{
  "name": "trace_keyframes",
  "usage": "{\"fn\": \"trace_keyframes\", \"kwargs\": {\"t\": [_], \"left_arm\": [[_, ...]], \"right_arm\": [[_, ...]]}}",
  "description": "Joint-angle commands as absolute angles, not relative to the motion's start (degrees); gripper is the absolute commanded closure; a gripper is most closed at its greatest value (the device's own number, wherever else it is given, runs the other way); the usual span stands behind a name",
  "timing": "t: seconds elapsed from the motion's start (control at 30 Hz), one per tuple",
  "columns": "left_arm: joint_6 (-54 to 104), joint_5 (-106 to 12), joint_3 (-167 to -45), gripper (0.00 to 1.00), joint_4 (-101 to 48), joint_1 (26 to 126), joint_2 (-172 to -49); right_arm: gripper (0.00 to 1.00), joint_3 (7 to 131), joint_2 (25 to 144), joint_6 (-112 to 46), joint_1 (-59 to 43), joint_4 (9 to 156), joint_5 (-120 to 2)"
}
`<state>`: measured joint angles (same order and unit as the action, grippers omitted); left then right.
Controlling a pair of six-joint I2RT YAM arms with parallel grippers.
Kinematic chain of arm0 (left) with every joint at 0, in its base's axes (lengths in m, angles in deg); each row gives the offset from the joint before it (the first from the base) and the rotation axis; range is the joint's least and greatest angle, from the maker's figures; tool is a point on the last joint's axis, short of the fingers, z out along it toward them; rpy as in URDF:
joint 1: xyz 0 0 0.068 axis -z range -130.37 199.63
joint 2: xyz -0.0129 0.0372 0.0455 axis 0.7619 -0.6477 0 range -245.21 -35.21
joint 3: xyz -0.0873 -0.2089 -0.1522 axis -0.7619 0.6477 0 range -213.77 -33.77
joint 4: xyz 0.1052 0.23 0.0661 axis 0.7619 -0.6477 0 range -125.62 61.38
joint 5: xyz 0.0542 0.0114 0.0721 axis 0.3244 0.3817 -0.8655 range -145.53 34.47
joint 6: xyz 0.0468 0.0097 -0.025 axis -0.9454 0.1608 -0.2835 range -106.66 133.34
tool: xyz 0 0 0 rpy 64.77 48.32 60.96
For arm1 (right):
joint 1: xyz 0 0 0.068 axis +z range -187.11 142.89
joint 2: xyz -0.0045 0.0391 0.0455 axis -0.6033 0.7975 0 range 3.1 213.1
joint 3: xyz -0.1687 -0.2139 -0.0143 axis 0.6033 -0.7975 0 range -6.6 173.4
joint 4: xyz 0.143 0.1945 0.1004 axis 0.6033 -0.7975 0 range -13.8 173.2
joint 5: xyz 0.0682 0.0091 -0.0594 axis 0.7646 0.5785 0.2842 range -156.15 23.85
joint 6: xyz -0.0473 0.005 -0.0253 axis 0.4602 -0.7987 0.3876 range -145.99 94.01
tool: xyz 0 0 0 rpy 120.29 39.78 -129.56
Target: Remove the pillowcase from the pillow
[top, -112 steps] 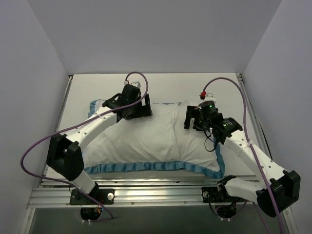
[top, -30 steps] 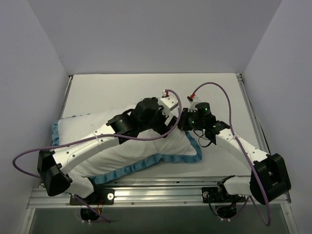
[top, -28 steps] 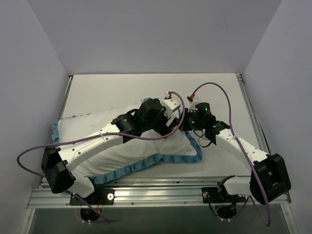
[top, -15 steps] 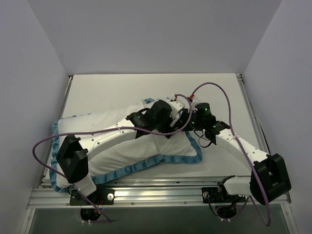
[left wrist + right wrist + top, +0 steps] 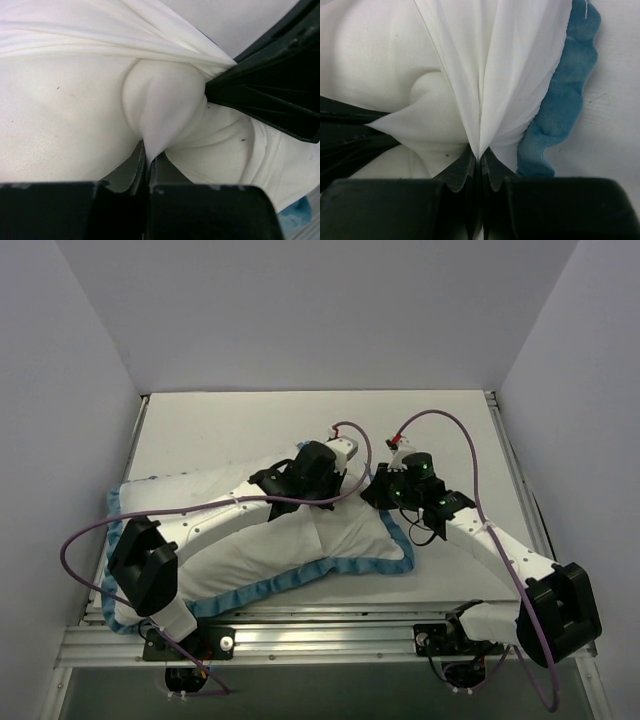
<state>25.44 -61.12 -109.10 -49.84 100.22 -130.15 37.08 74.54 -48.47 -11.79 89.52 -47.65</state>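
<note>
Top view: pillowcase (image 5: 230,545) lies white side up on the near-left part of the table (image 5: 450,420). Both arms meet at its far right corner, fingertips hidden there. Right wrist view: right gripper (image 5: 479,159) is pinched tight on thin pleated pillowcase cloth, blue ruffle trim (image 5: 563,95) just beside. Left wrist view: left gripper (image 5: 148,157) is closed on a plump white bulge, probably the pillow (image 5: 160,100). The right gripper's dark body touches that bulge.

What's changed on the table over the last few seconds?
The left gripper moved a short way right to beside the right gripper and pinched plump white cloth, probably the pillow. The pillowcase and its filling slid left and turned. Unchanged: the right gripper stays at the case's far right corner, and the case is still on.
</note>
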Motion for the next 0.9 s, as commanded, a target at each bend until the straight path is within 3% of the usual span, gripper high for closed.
{"fn": "trace_keyframes", "kwargs": {"t": [0.0, 0.43, 0.67, 0.8, 0.87], "left_arm": [[30.5, -62.6, -107.8, 0.98, -49.9, 94.9, -124.8], [44.3, -65.1, -108.9, 0.98, -53.8, 76.5, -116.4], [48.4, -69.8, -109.9, 0.98, -55.5, 72.7, -115.8], [47.5, -64.9, -110.0, 0.98, -52.6, 72.3, -115.3], [44.9, -56.4, -109.3, 0.98, -50.6, 72.5, -114.0]], "right_arm": [[1.00, 35.3, 69.9, -49.5, -10.8, 88.7, -49.9], [1.00, 25.7, 60.5, -54.3, -11.2, 85.8, -56.9], [1.00, 23.3, 55.1, -55.5, -11.4, 83.5, -60.3], [1.00, 22.1, 54.1, -56.4, -11.6, 81.4, -60.3], [1.00, 22.3, 55.2, -57.0, -11.6, 80.8, -59.6]]}}
